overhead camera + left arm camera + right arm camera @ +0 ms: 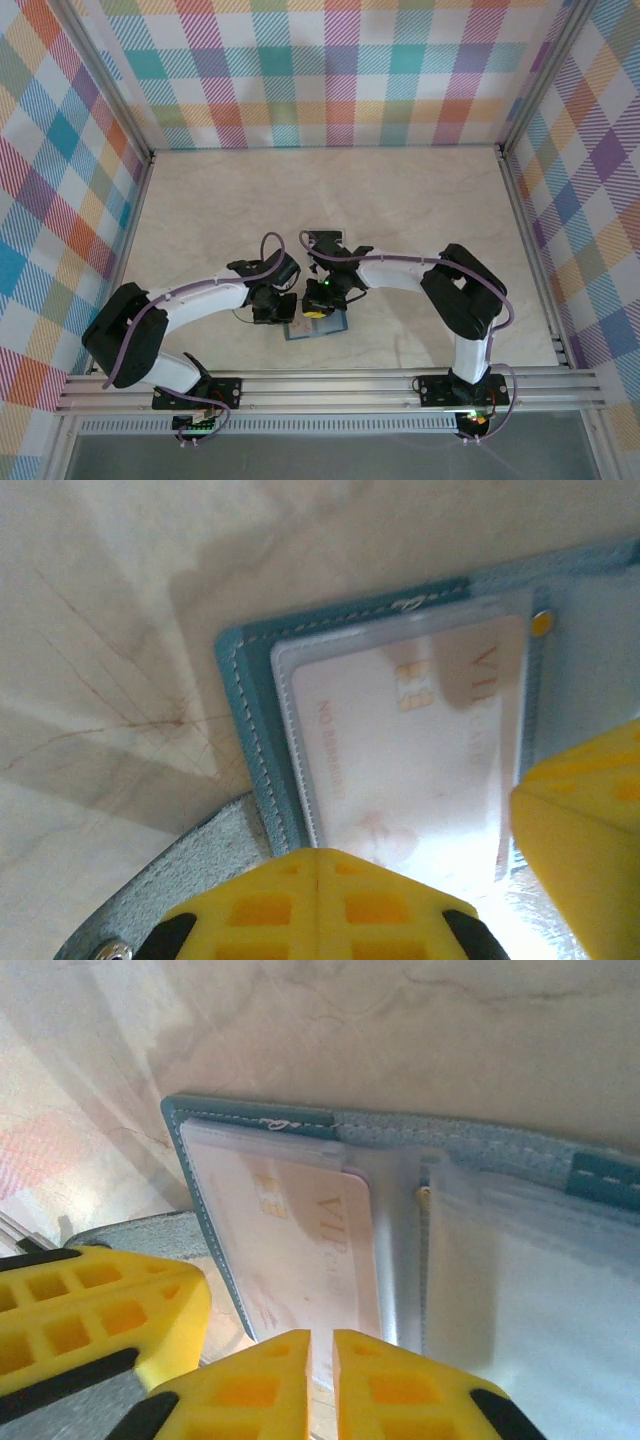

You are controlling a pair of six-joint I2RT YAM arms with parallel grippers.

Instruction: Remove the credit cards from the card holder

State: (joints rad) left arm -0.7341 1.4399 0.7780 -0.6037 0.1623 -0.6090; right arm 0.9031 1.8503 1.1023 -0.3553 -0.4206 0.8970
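card not yet drawn from the open card holder

the card holder (330, 328) is laid open and flat on the table (400, 200), with both arms bent in over it, so that its inner pockets are faced upward and can be reached from above. one credit card (400, 740), pale pink and printed "vip", is seen tucked inside a clear sleeve (395, 1250) on the holder's stitched teal half. no card is seen lying outside the holder.

the left gripper (318, 905) is set at the holder's edge, over one end of the sleeved card. its fingers are brought fully together, with only a seam between them, and nothing is seen gripped. it is judged to be placed there to pin the holder down, though contact cannot be confirmed. the right gripper (320, 1385) is placed just beside it, nearer the holder's fold. its fingers are drawn to a thin slit in line with the card's end. whether that end is nipped cannot be told.
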